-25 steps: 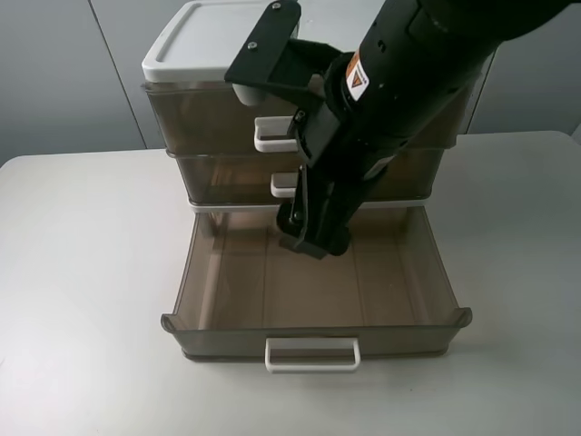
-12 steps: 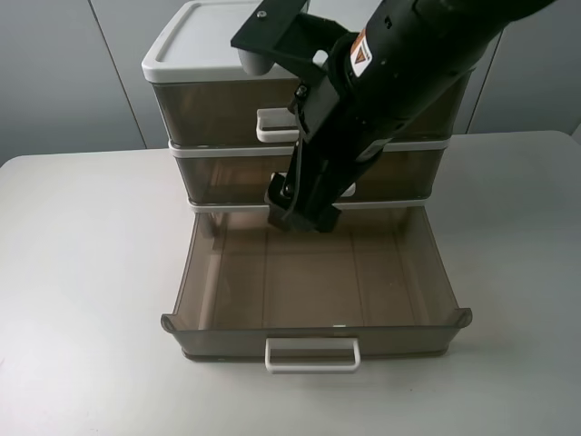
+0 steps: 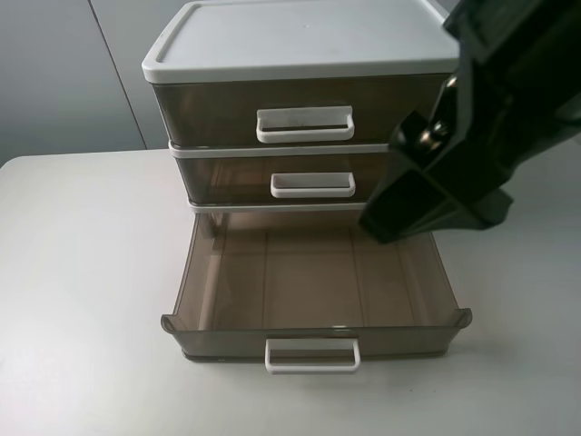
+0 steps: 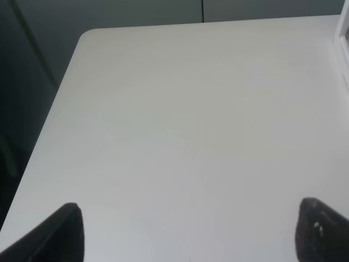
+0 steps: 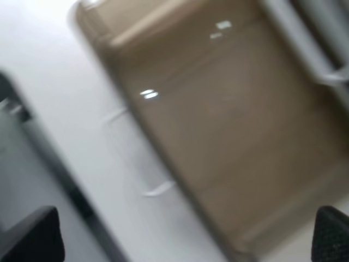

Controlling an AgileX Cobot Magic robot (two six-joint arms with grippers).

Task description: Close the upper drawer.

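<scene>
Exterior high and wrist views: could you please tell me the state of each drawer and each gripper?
upper drawer: closed, front flush with the unit.
middle drawer: closed.
bottom drawer: pulled out, nothing visible inside.
left gripper: open, holding nothing.
right gripper: open, holding nothing.

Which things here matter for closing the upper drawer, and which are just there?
Job:
- upper drawer, top of the stack, front flush
- right tool, open

Just there:
- middle drawer, shut
- bottom drawer, pulled out, empty
- left tool, open over the bare table
</scene>
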